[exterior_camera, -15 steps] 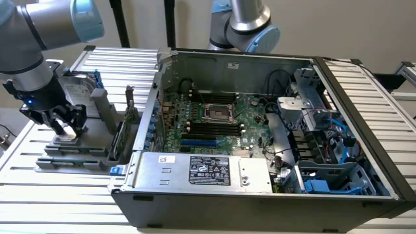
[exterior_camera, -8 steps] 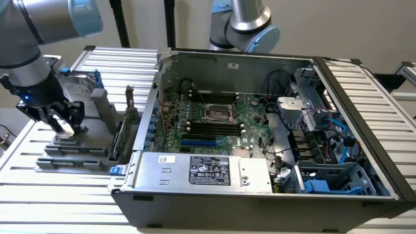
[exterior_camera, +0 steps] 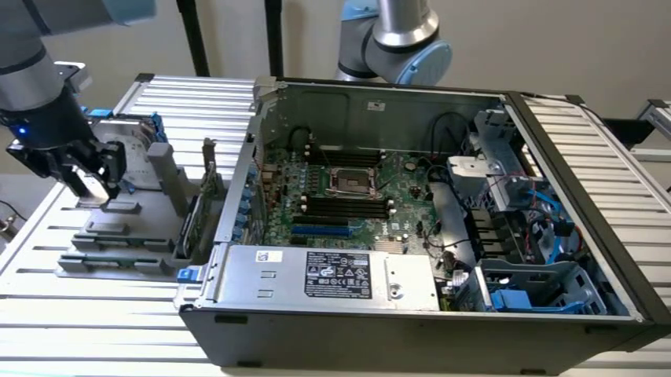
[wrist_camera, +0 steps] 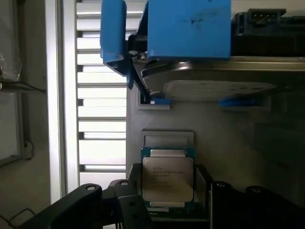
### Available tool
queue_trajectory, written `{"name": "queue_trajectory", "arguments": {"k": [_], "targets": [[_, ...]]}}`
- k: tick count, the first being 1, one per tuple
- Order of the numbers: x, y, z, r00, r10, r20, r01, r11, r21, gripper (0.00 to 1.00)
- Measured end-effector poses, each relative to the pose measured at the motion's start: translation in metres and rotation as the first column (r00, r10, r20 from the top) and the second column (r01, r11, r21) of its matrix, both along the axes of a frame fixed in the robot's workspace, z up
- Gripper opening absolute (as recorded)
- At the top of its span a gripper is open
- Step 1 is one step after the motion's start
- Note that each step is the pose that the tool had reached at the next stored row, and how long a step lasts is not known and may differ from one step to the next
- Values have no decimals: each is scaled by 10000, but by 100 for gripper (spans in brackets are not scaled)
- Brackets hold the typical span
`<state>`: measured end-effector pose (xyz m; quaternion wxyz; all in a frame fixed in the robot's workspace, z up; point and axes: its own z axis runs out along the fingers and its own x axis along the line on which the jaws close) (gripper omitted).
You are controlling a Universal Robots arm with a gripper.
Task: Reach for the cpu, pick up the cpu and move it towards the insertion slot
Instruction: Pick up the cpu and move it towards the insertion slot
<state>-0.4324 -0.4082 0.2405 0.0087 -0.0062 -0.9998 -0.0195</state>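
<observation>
Tool over the cpu, jaws closed on it
My tool (exterior_camera: 93, 188) is closed, gripping the cpu (wrist_camera: 167, 179), which lies flat in the grey holder (exterior_camera: 118, 250), well apart from the insertion slot (exterior_camera: 351, 182).

Soft, even room light. At my wrist the slatted table (wrist_camera: 100, 143) blows out white; the cpu (wrist_camera: 167, 179) carries mild sheen. Inside the case (exterior_camera: 419, 336), shade deepens toward four o'clock in the exterior view.
</observation>
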Motion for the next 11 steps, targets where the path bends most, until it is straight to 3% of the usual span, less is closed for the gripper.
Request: {"name": "queue_trajectory", "arguments": {"k": [11], "targets": [[70, -10, 501, 10000, 0, 2, 0, 10000, 0, 54]]}}
